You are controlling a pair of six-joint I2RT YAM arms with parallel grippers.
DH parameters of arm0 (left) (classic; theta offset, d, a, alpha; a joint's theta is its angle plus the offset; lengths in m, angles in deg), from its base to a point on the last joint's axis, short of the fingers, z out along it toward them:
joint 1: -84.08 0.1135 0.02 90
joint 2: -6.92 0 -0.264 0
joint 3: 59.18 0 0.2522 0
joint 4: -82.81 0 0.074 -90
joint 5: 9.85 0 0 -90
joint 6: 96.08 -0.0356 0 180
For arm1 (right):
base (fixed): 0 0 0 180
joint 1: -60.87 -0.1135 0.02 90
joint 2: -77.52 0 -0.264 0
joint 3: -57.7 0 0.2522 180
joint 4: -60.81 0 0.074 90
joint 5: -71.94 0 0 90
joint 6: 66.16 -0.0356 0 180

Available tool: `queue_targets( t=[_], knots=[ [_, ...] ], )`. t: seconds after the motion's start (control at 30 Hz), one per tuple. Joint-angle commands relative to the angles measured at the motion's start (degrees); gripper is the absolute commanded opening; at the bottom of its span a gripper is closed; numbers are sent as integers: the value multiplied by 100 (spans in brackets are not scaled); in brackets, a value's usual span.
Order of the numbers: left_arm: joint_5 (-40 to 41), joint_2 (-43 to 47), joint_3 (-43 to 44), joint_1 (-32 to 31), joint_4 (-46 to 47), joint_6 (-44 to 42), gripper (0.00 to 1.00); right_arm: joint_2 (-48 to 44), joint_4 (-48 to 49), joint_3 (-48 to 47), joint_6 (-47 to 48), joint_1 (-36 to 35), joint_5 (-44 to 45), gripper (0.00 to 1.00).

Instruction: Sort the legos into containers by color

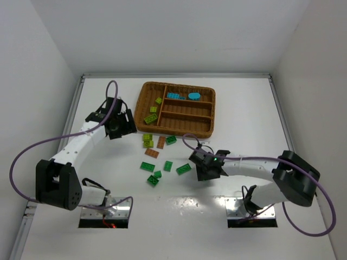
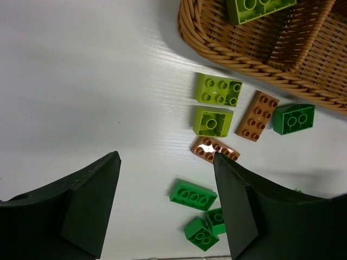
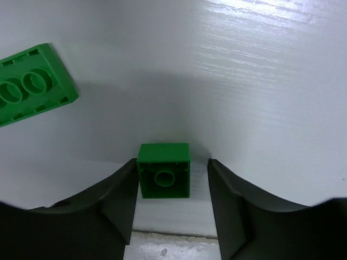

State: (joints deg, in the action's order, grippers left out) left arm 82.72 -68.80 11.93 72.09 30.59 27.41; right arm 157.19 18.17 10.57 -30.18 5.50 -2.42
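The brown wicker tray (image 1: 212, 111) holds yellow-green legos (image 1: 151, 118) in its tall left section and cyan legos (image 1: 173, 96) in the far narrow section. Dark green (image 1: 147, 166), yellow-green (image 1: 147, 137) and brown-orange legos (image 1: 161, 142) lie loose on the table in front of it. My right gripper (image 3: 171, 165) is low over the table and open around a small dark green lego (image 3: 164, 170). Its left finger touches the lego and its right finger stands apart. My left gripper (image 2: 165, 162) is open and empty, above the table left of the loose legos.
The tray's near-left corner (image 2: 217, 54) shows in the left wrist view, with a yellow-green lego (image 2: 259, 8) inside. A longer dark green lego (image 3: 32, 86) lies to the left ahead of the right gripper. White walls enclose the table.
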Motion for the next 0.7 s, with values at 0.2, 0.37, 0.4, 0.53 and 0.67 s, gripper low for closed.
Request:
queue_targets(
  t=[0.2,0.37,0.4,0.53,0.67],
  knots=[
    [41,137,119,-40,102,-1,76,39,-389,-1022,22,-53,790,26],
    [42,137,119,-40,102,-54,76,398,-337,-2214,857,579,1064,26],
    [42,137,119,-40,49,-54,76,556,-337,-2436,980,789,1064,26],
    [104,137,119,-40,-4,-54,76,1340,-82,-3580,1665,1160,932,26],
    [104,137,119,-40,-56,-54,76,2357,-82,-5009,2001,1459,827,27]
  ],
)
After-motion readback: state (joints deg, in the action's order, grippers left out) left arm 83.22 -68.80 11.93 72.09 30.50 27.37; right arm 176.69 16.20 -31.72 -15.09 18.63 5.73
